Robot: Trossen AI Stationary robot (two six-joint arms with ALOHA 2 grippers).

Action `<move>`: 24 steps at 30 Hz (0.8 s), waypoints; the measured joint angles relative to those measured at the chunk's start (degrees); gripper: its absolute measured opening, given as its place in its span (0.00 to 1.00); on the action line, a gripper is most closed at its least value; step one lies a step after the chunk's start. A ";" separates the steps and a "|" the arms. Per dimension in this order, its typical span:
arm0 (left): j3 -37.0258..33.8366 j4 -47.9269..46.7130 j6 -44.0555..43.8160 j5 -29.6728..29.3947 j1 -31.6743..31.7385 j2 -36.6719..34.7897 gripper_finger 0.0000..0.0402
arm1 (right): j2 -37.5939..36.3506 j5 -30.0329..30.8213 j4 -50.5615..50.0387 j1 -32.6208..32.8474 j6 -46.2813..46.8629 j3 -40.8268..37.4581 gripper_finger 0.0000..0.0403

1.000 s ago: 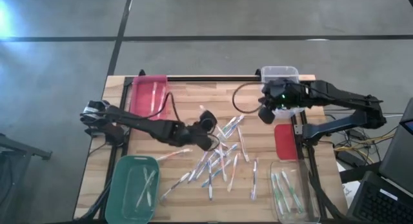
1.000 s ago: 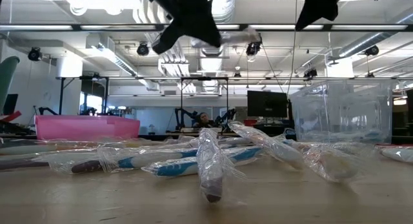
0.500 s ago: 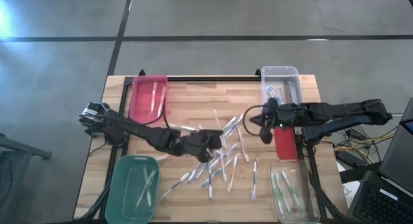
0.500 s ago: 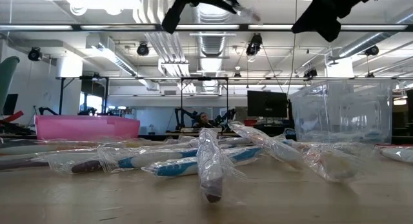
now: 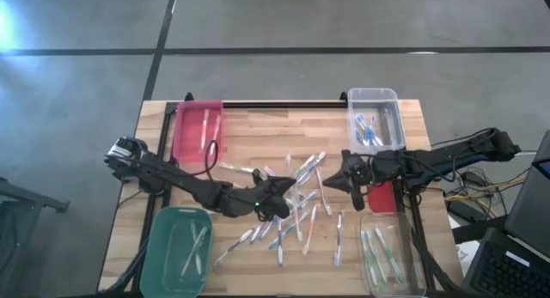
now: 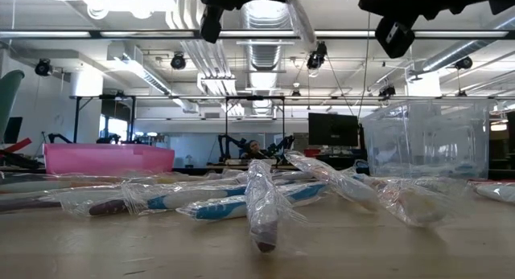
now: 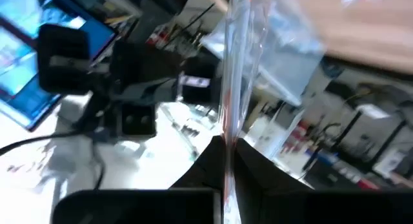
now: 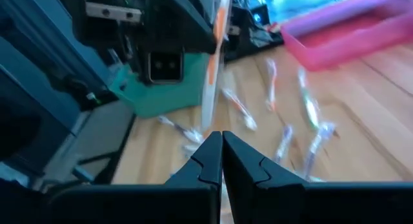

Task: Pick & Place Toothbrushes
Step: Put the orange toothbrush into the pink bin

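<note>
Many wrapped toothbrushes [image 5: 296, 212] lie scattered on the middle of the wooden table [image 5: 258, 139]; the low view shows them as a heap [image 6: 257, 203]. Above them, my left gripper [image 5: 279, 188] is shut on one wrapped toothbrush with an orange stripe [image 7: 233, 69], which shows hanging in the low view [image 6: 304, 26] and the right wrist view [image 8: 210, 88]. My right gripper [image 5: 342, 179] hovers to its right, facing it, shut and with nothing in it [image 8: 221, 143]. My left gripper pinches the wrapped toothbrush between its two fingers around its middle. The fingers lie about level and point toward the table's right side. The toothbrush sticks out slanting above and below them, clear of the table.
A pink bin [image 5: 198, 126] stands far left and a green bin [image 5: 176, 251] near left, each with a few toothbrushes. On the right are a clear bin [image 5: 375, 118] at the far edge, another clear bin [image 5: 391, 255] at the near edge and a red piece [image 5: 380, 188] between them.
My right gripper has left the far-right clear bin, sunk and come toward the table's middle, tipping from pointing down to about level. My left gripper has rolled and shifted slightly rightward, still shut; its toothbrush has swung from nearly level to hanging steeply.
</note>
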 joint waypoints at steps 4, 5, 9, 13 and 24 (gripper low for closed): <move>-1.82 5.57 3.19 0.04 -0.95 0.00 0.04 | 0.97 -0.88 3.98 0.15 -1.48 -0.91 0.02; -1.97 6.46 3.38 0.08 -1.12 0.00 0.04 | 1.12 -0.92 4.20 0.29 -2.04 -0.93 0.02; -2.01 7.42 3.58 0.15 -1.41 -0.02 0.04 | 1.93 -1.05 4.92 0.45 -2.99 -0.49 0.04; -1.86 7.28 3.55 0.17 -1.36 -0.02 0.04 | 3.32 -1.70 6.73 0.49 -2.76 -0.43 0.10; -1.86 7.70 3.38 0.37 -1.36 -0.02 0.05 | 10.57 -1.95 13.76 0.47 -2.93 -0.43 0.31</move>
